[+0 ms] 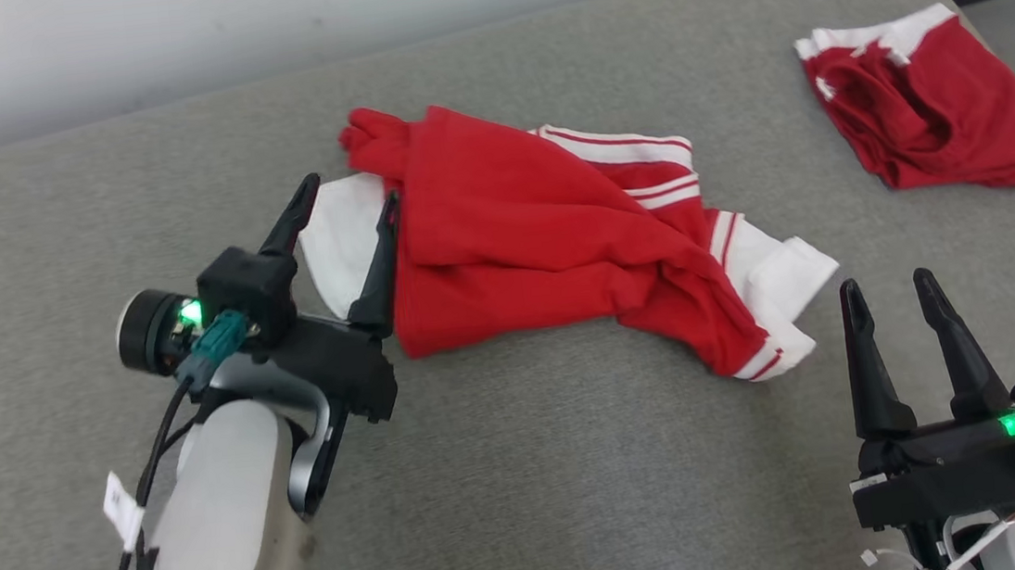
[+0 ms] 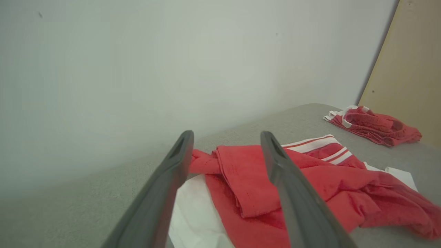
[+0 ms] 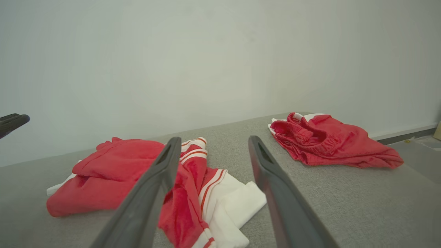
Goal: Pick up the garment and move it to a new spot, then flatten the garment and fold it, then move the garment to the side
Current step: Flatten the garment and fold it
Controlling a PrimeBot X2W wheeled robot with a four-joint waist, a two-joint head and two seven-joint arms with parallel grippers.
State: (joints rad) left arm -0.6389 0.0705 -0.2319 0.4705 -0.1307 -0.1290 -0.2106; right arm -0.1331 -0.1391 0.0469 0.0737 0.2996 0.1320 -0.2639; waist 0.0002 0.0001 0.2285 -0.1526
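A crumpled red garment (image 1: 521, 228) with white panels and red-and-white stripes lies in the middle of the grey table (image 1: 525, 469). The left wrist view has the garment (image 2: 310, 186) just beyond my fingers, and it shows in the right wrist view too (image 3: 113, 172). My left gripper (image 1: 348, 198) hovers open over the garment's left end, its fingers straddling a white panel (image 1: 340, 240). At the lower right my right gripper (image 1: 885, 286) stands open, just short of the garment's white right corner (image 1: 790, 272). Neither gripper holds anything.
A second red garment with white trim (image 1: 927, 100) lies bunched at the table's far right corner, seen also as a bunched red heap (image 3: 330, 141). A pale wall (image 1: 167, 38) runs behind the table. A tan board (image 2: 410, 69) stands at the right.
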